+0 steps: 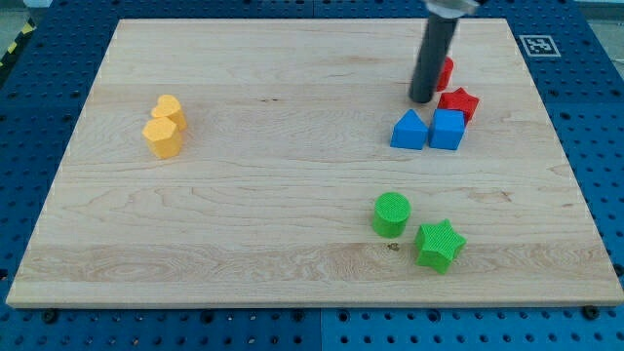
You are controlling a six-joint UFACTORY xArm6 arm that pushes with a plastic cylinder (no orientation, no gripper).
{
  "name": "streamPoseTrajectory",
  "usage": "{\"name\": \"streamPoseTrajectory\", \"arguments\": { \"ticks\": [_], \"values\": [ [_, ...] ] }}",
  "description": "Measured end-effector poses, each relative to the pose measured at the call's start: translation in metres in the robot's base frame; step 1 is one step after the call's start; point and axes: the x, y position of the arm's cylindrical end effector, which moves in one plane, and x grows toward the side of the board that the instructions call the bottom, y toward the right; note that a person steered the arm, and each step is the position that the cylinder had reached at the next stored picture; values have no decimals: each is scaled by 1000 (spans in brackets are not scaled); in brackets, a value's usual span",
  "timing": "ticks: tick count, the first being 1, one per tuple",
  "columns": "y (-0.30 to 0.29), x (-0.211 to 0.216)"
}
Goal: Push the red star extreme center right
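The red star (459, 101) lies at the view's upper right on the wooden board (292, 195). My tip (422, 99) stands just left of it, close to its left side. A second red block (446, 73) sits behind the rod, partly hidden, just above the star. A blue triangle (409, 131) and a blue cube (448, 129) lie side by side right below the star and the tip.
A green cylinder (391, 214) and a green star (439, 244) lie at the lower right. Two yellow blocks (164, 128) touch each other at the left. The board's right edge (565, 146) is to the star's right.
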Motion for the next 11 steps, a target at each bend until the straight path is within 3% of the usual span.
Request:
{"name": "streamPoseTrajectory", "arguments": {
  "ticks": [1,3,5,7,9,11],
  "values": [
    [1,23],
    [69,40],
    [22,16],
    [97,10],
    [160,56],
    [170,21]
  ]
}}
